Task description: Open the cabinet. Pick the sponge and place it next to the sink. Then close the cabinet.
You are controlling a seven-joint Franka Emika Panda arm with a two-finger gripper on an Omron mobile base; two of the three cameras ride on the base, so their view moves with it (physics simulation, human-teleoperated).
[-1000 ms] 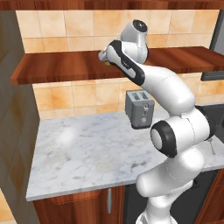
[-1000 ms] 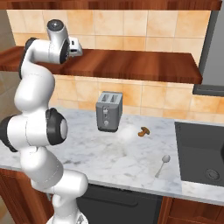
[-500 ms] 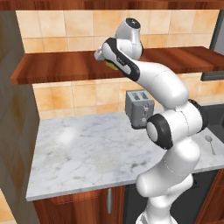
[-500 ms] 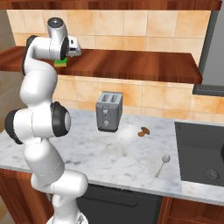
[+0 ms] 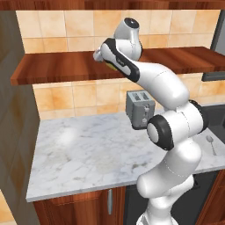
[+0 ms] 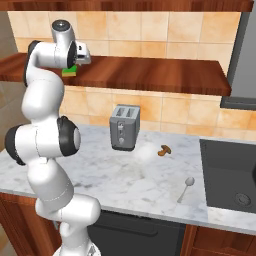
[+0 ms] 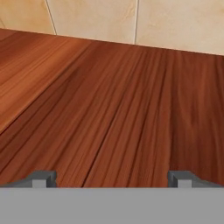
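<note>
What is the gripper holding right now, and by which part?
Nothing. In the hand view the fingertips stand wide apart over bare shelf wood; the sponge lies on the open shelf beside the hand.

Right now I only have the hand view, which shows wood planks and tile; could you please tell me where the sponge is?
Observer: The right base view shows the sponge lying on the open shelf, close against the arm's wrist and partly hidden by it. It is not between the fingers of your tool.
Operator: Thank you. Where is the sink from there?
Observer: The sink is set into the counter at the far right, past the toaster and a spoon.
</note>
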